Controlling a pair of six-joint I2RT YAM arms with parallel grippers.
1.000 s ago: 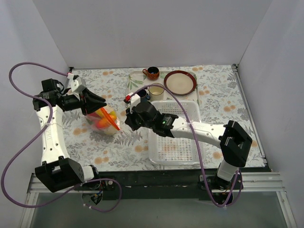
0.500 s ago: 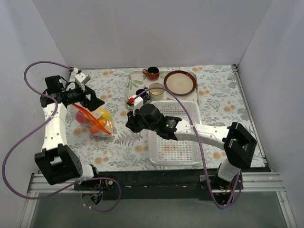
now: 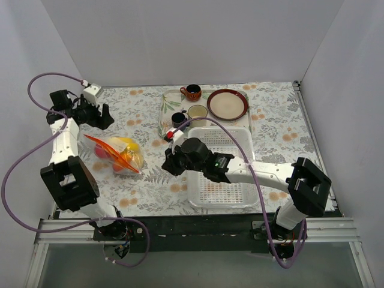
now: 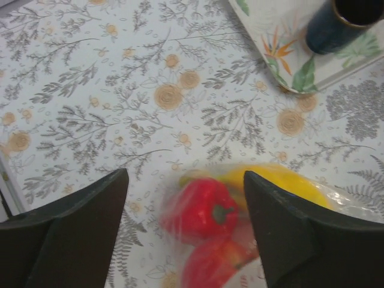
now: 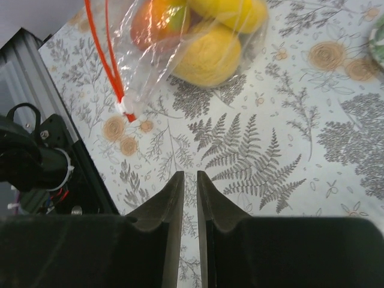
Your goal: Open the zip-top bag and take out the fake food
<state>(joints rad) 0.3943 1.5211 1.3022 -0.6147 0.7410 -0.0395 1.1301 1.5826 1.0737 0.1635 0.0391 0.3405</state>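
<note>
The zip-top bag (image 3: 120, 155) lies on the floral table at the left, its red-orange zip strip (image 3: 111, 150) running across it. It holds the fake food: a red pepper (image 4: 201, 210), a yellow banana bunch (image 4: 282, 180), a lemon (image 5: 210, 57) and a peach (image 5: 159, 18). My left gripper (image 3: 107, 117) is open and empty, above and just behind the bag (image 4: 240, 240), with the pepper showing between its jaws (image 4: 185, 180). My right gripper (image 3: 166, 163) is shut and empty over bare table right of the bag (image 5: 180, 36); its jaws (image 5: 185, 177) stand near the zip strip's end (image 5: 123, 108).
A white slotted basket (image 3: 219, 165) stands under the right arm. Behind it a floral tray (image 3: 169, 105) holds a dark cup (image 3: 179, 119); a cream cup (image 3: 197, 113), a brown cup (image 3: 192, 92) and a plate (image 3: 228, 103) stand nearby. The black front rail (image 5: 36, 162) is close.
My left gripper has let go of the bag and drawn back toward the far left. The bag has dropped flat onto the table. My right gripper shifted slightly nearer.
</note>
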